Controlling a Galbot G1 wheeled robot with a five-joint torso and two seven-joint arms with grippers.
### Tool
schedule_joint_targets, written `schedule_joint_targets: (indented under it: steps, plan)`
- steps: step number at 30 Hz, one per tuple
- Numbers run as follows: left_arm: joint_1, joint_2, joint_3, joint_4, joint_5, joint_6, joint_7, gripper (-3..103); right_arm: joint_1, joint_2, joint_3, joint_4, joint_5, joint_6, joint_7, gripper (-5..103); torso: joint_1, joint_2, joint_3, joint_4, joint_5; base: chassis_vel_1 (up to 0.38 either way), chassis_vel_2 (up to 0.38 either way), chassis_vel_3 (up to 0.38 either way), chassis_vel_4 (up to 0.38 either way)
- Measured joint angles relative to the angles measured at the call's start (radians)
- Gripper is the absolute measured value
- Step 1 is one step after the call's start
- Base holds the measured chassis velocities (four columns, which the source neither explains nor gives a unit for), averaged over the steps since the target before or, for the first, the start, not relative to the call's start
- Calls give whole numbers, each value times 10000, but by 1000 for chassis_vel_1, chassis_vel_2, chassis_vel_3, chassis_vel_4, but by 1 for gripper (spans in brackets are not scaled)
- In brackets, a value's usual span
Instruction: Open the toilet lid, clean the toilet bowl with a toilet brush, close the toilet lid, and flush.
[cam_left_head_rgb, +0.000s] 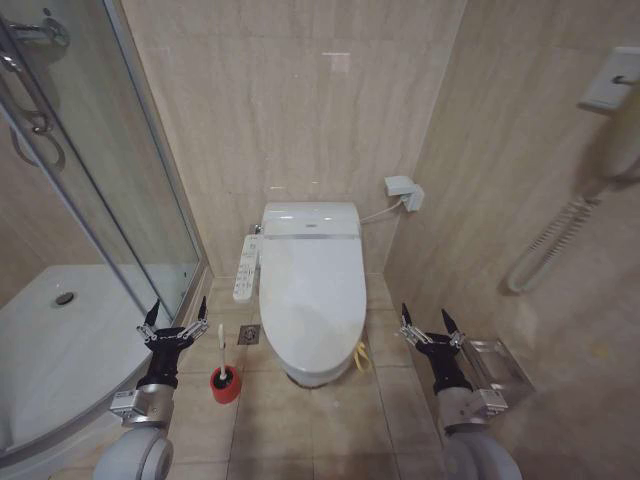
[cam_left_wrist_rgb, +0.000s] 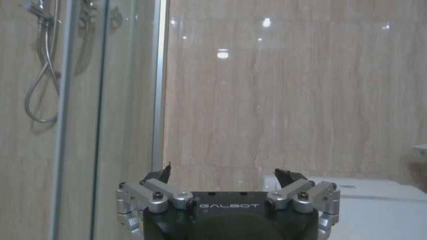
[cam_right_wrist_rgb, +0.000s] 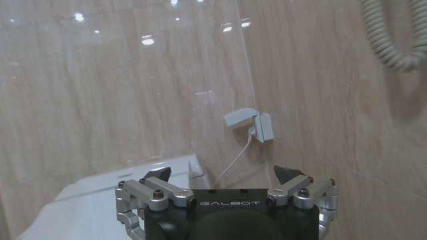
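**A:** How far are you in the task, as you judge it from here?

**B:** You are at the very start, I think. The toilet lid (cam_left_head_rgb: 312, 285) lies flat and closed over the toilet bowl, so the bowl itself is hidden from you. The yellow strap loop (cam_left_head_rgb: 361, 355) hangs at the front edge of the lid, on your right side, near the floor.

**A:** And the toilet brush?

**B:** The toilet brush (cam_left_head_rgb: 222, 345) stands upright in its red holder cup (cam_left_head_rgb: 225, 385) on the floor tiles, just beside the toilet on your left, near the floor drain (cam_left_head_rgb: 249, 333). Nothing touches it.

**A:** What do your two hands do?

**B:** The left gripper (cam_left_head_rgb: 173, 316) is held up in the air to the left of the brush, near the shower door (cam_left_head_rgb: 110, 180), with its fingers spread wide and holding nothing. The right gripper (cam_left_head_rgb: 431, 324) is on the other side of the toilet, apart from the lid, also spread and empty. The left wrist view shows the left gripper (cam_left_wrist_rgb: 223, 175) facing the wall, and the right wrist view shows the right gripper (cam_right_wrist_rgb: 223, 172) pointing toward the back of the toilet.

**A:** So what is left for you?

**B:** All of it, in my judgement: you must lift the lid, scrub the bowl with the brush, close the lid and flush.
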Motion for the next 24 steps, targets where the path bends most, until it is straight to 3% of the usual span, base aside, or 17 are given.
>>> schedule_joint_targets:
  steps: [16,24]
  plan:
    - [4,-1,2,-1,0,0,0,100,-38,9,-11,-192,-129,248,42,100,-16,6,-7,0,1,-18,4,0,-2]
    - [2,-1,2,-1,0,0,0,100,-204,-386,-104,-430,-387,193,105,100,-10,3,-5,-1,2,-32,50,31,-44]
